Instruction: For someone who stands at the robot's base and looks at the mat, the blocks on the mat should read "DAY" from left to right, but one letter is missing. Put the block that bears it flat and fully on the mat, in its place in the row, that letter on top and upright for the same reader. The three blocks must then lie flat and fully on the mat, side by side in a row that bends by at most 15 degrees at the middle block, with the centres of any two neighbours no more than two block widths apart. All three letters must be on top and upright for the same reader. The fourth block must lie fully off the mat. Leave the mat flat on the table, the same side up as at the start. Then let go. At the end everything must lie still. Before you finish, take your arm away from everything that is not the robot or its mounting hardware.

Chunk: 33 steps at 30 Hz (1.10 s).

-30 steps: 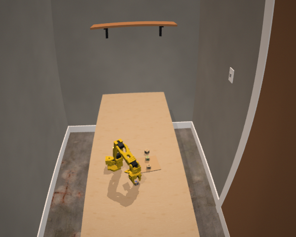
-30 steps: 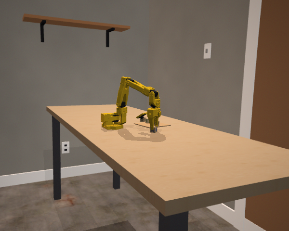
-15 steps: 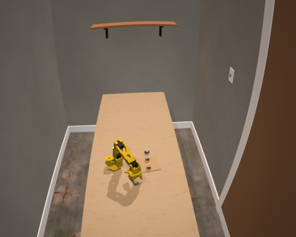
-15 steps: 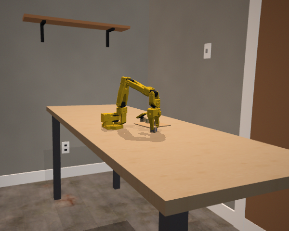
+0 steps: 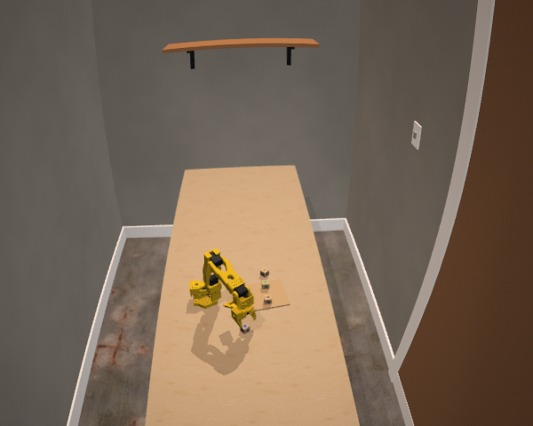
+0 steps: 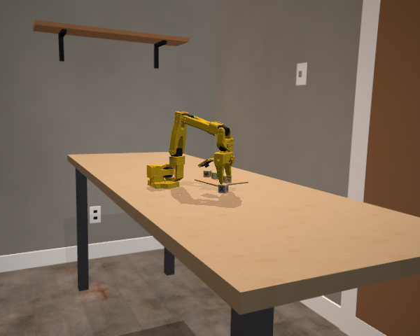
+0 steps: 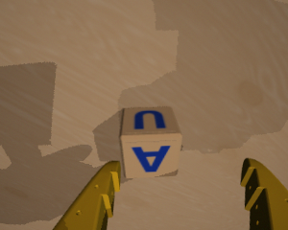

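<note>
A wooden block with blue letters rests on the bare table, just off the near edge of the mat. In the wrist view it shows an A face, which seems to be on top, and a U face on the side toward the camera. My gripper points down over it, open. Its fingers stand on either side of the block, the left one close to it and the right one well apart. Two blocks lie on the mat.
Another block lies on the table just beyond the mat's far edge. The arm's base stands left of the mat. The table's right edge runs not far beyond the mat.
</note>
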Available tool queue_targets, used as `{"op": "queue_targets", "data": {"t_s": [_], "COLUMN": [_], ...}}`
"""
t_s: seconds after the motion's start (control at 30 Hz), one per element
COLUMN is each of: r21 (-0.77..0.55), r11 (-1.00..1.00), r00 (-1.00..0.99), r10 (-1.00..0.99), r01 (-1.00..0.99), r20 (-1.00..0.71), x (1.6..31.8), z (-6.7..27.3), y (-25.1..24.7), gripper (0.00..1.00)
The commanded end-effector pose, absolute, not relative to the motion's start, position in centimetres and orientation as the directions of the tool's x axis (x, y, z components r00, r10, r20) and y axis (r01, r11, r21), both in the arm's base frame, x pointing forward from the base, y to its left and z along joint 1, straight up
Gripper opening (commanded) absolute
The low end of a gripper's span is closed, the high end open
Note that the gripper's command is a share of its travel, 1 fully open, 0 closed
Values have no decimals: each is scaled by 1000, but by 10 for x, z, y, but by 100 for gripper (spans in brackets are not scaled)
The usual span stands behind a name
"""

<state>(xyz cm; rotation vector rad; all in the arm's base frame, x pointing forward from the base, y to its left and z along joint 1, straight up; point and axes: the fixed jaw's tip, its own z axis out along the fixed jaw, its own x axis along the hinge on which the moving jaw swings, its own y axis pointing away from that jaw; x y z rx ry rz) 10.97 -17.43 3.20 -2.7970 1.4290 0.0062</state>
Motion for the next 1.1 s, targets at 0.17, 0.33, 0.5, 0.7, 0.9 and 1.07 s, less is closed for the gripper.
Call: {"op": "queue_targets", "data": {"t_s": [0.17, 0.33, 0.5, 0.7, 0.9, 1.07], "r21": [2, 2, 2, 2, 2, 2], "r11": [-586, -586, -586, -586, -586, -586], "r00": [585, 585, 585, 585, 585, 585], "r10": [-809, -809, -809, -809, -809, -809], "r01": [-811, -811, -811, -811, -811, -811], "r20": [57, 57, 57, 57, 57, 57], "x": [114, 112, 112, 112, 112, 112], "z": [68, 81, 84, 84, 84, 84], "y": [-181, -179, -178, -178, -178, -178], "gripper": [33, 33, 33, 33, 33, 33]}}
